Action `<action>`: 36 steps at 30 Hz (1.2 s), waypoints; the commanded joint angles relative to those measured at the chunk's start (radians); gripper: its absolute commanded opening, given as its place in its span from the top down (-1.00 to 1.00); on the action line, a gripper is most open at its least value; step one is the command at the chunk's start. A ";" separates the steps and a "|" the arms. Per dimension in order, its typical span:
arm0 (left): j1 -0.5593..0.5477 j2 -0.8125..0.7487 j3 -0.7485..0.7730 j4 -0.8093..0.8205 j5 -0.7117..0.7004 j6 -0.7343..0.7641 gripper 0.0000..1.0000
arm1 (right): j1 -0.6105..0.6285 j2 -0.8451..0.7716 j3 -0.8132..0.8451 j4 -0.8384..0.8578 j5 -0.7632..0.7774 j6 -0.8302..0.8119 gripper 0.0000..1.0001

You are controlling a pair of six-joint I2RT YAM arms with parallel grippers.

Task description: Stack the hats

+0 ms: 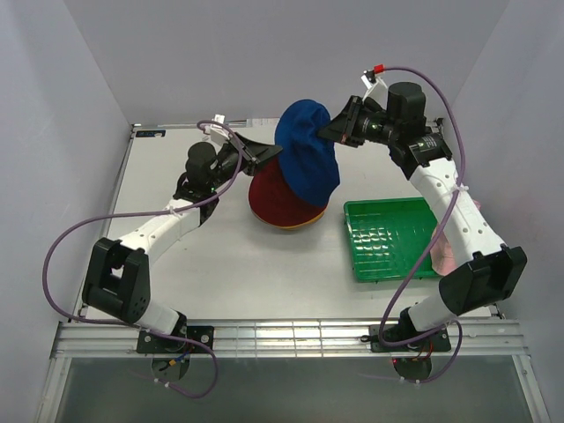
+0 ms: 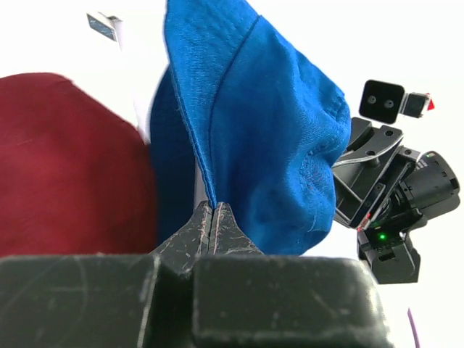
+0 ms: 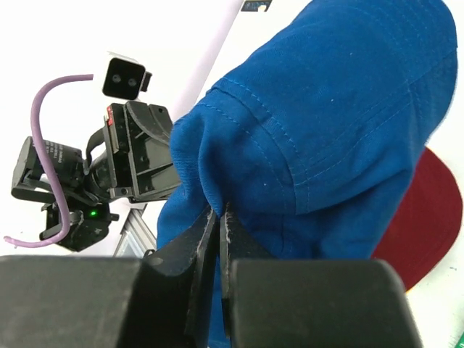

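A blue hat [image 1: 308,152] hangs between both grippers above a dark red hat [image 1: 278,201], which lies on a yellow hat whose edge [image 1: 291,227] peeks out below. My left gripper [image 1: 271,155] is shut on the blue hat's brim [image 2: 217,145] at its left side. My right gripper [image 1: 328,134] is shut on the brim [image 3: 290,138] at its right side. The dark red hat also shows in the left wrist view [image 2: 65,159] and the right wrist view [image 3: 428,217]. Pink and grey hats are out of view.
A green plastic tray [image 1: 392,236] lies on the table to the right of the hat pile, under my right arm. Something pink [image 1: 443,256] shows beside the tray's right edge. Grey walls close in the table on three sides.
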 commanded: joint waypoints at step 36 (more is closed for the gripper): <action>0.043 -0.043 0.012 -0.018 0.094 0.028 1.00 | 0.036 0.002 0.359 -0.274 0.311 -0.168 0.84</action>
